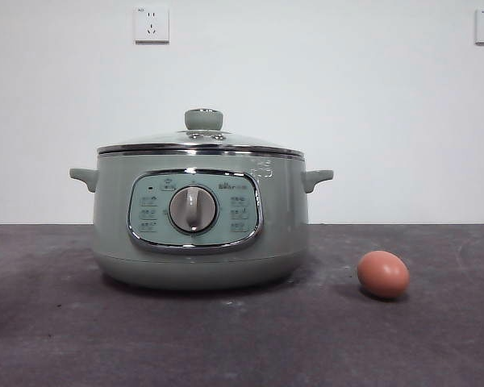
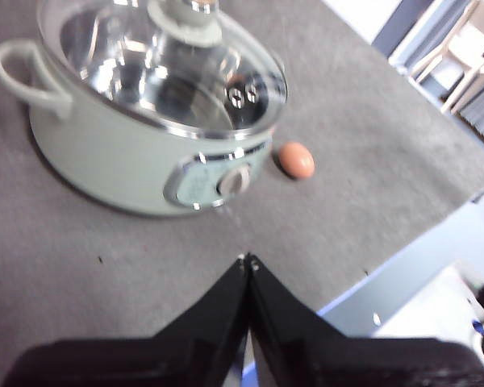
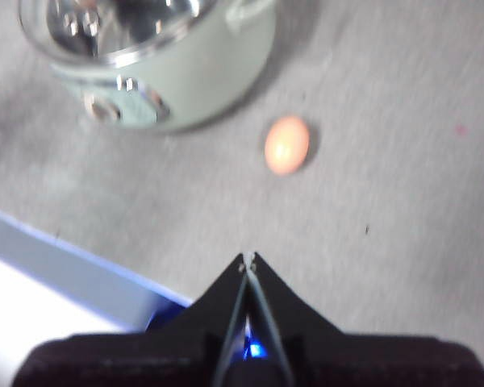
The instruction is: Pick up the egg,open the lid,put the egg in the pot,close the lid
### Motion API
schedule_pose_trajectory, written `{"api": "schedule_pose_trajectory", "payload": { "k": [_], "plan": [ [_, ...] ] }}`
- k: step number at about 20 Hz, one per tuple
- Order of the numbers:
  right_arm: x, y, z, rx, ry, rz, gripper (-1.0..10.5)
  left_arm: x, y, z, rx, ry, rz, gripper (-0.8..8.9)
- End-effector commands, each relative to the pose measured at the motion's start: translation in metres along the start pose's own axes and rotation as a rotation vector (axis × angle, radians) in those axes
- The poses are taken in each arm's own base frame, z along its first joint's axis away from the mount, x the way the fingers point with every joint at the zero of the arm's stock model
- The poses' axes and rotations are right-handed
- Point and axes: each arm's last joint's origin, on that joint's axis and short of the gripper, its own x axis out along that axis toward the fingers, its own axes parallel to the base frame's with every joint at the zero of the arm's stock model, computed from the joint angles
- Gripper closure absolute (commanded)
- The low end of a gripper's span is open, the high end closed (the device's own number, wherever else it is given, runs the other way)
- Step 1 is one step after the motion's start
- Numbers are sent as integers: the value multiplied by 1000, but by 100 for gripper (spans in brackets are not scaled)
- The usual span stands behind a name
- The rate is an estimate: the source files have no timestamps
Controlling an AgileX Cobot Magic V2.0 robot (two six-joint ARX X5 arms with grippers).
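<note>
The sage-green pot [image 1: 202,218] stands at the middle of the table, its dial facing the front camera. On it rests the glass lid [image 1: 200,143], closed, with its green knob on top. The reddish-brown egg [image 1: 382,274] lies on the table to the right of the pot, apart from it. In the left wrist view the pot [image 2: 121,169], lid [image 2: 165,68] and egg [image 2: 296,160] lie well ahead of my left gripper [image 2: 248,260], which is shut and empty. My right gripper [image 3: 248,258] is also shut and empty, with the egg [image 3: 286,145] and pot [image 3: 194,72] ahead of it.
The dark grey table [image 1: 242,339] runs up to a white wall with two sockets [image 1: 152,24]. Both wrist views show the table's front edge [image 3: 73,274] near the grippers. No arm shows in the front view.
</note>
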Motion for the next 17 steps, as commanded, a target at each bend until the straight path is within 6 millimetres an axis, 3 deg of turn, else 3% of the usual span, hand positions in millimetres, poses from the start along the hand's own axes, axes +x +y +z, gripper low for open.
{"api": "schedule_pose_trajectory", "payload": {
  "k": [1,3,4,5,6,7,8,17],
  "plan": [
    [4,-1,0,0,43,6,957,0,0,1,22,16,-7,818],
    [5,-2,1,10,50,7,936,0,0,1,21,16,-7,756],
    [5,-2,1,23,49,7,915,0,0,1,21,16,-6,582],
    [6,-2,1,40,44,6,796,0,0,1,20,16,-6,334],
    [5,-2,2,51,42,6,610,0,0,1,20,16,-7,158],
    [5,-2,1,54,43,6,411,0,0,1,19,16,-8,127],
    [5,-2,1,54,43,6,314,0,0,1,19,16,-9,128],
    [14,-6,11,71,34,10,321,0,0,1,12,16,-9,128]
  ]
}}
